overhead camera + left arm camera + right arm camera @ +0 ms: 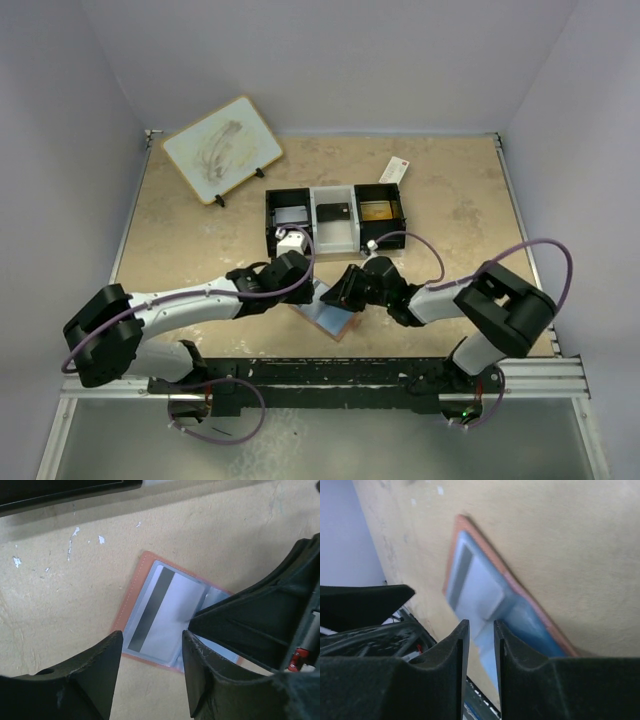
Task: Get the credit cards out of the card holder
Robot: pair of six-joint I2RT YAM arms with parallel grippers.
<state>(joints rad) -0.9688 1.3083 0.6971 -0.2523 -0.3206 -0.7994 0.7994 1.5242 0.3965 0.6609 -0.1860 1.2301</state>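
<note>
— Where's the credit card [168,615] lying?
— In the open card holder [128,600], beneath both claws. Left gripper [151,640] is hanging apart; right gripper [481,625] almost together, grip unclear. Probably stiff and slick: try pinching its edge.

One card holder [328,320] showing one card [160,615], one tray [333,241], one packet [394,170], one board [222,148]

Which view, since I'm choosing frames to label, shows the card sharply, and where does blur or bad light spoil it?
Left wrist: sharpest, the card and its dark stripe crisp inside the card holder. Right wrist: card holder blurred and seen at a steep slant, the right tool filling the lower frame. Top external: even light, soft shadows, but the arms hide most of the card holder.
</note>
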